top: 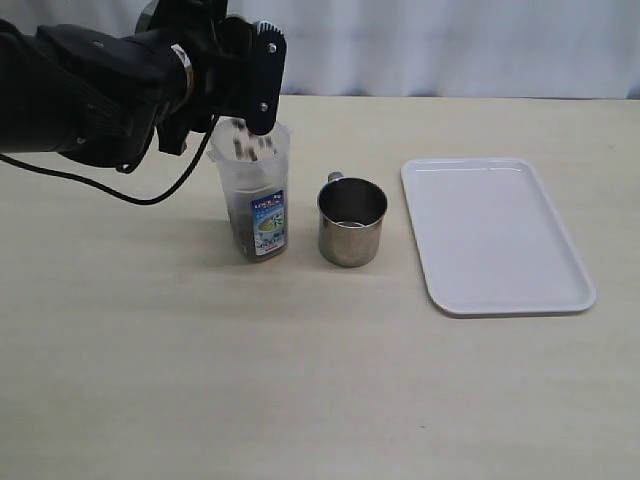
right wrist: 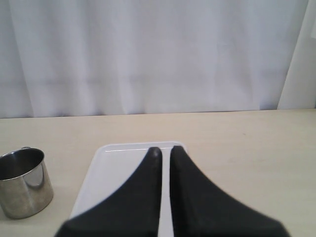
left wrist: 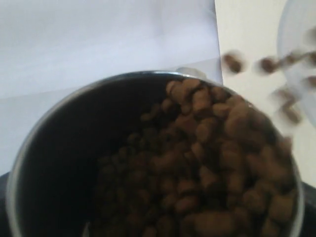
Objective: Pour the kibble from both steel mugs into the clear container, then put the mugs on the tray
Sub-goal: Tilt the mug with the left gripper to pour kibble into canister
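The left gripper grasps the tipped mug over the clear container; the mug's mouth is canted down toward the container's rim, and kibble slides over the lip and drops inside (how steep the tilt is, the arm hides from where I stand). The container stands at about ten o'clock on the table, long axis upright, mouth up; it is translucent, its blue-and-white label faces front, and a dark layer of pellets lies at the bottom. The other mug stands upright just beside it at three o'clock; shiny steel, handle toward eleven o'clock. The tray lies at three o'clock of that mug; flat, white, long side running roughly twelve to six. The right gripper has its jaws pressed together on nothing, the tray showing beyond its tips. The table is pale and wood-toned; a white curtain hangs behind.
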You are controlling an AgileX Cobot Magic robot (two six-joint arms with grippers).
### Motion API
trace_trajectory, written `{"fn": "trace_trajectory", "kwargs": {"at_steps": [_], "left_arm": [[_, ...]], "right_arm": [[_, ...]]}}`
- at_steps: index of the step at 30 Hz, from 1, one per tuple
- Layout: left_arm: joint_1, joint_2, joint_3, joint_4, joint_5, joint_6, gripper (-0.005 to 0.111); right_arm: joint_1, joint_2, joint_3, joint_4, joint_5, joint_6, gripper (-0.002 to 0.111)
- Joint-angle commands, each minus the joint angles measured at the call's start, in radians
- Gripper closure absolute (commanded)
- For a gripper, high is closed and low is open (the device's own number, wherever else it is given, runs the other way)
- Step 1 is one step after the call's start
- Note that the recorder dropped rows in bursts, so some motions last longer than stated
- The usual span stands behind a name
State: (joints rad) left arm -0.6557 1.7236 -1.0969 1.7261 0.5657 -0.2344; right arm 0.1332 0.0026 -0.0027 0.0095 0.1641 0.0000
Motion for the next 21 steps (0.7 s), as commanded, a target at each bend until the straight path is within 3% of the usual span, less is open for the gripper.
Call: {"fn": "trace_trajectory", "kwargs": {"at_steps": [1, 21], "left_arm": [[-0.007, -0.006, -0.013, 0.018, 0.006, 0.031, 0.107], [-0.007, -0.006, -0.033, 0.018, 0.016, 0.128, 0.107]], "right_arm": [[-0.002, -0.003, 0.003, 0.007, 0.002, 0.0, 0.104], [-0.002, -0.003, 0.003, 0.007, 0.002, 0.0, 0.104]]}}
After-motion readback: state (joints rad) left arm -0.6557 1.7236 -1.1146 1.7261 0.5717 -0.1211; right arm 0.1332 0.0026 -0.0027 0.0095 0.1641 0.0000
